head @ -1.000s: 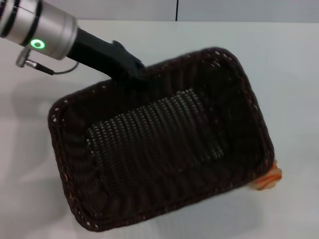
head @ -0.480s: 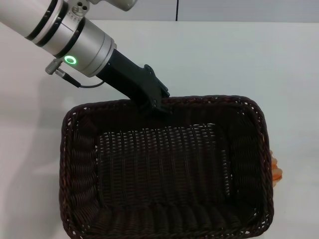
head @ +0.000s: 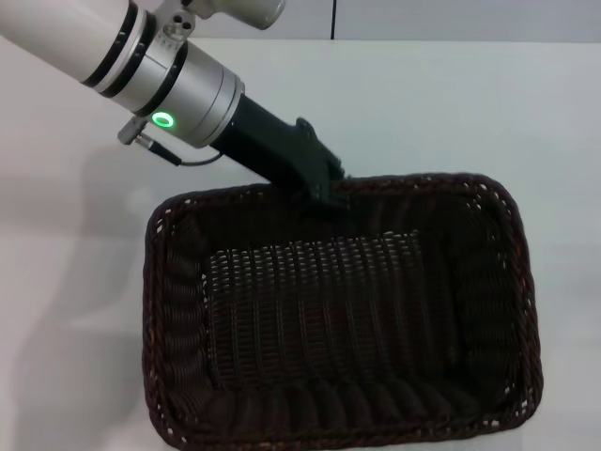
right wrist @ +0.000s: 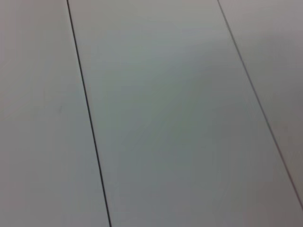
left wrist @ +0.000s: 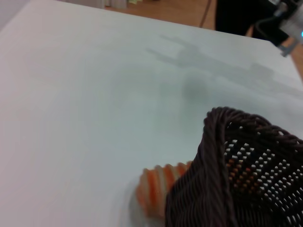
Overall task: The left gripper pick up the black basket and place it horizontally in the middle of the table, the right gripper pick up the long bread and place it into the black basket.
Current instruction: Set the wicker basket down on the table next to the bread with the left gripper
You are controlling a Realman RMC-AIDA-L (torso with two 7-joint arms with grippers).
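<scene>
— Left gripper point(head: 324, 191) sits clamped on the far long rim of the black basket point(head: 338, 319), coming in from the robot's left.

— And the basket?

— Long side across the head view, over the white table point(head: 451, 103).

— The bread?

— Only the left wrist view shows the long bread point(left wrist: 158, 187), on the table right beside the basket's corner, partly hidden by it.

— Right gripper?

— Out of sight

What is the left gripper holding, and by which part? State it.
The left gripper holds the black basket by the far long side of its braided rim. The right gripper is out of view.
</scene>
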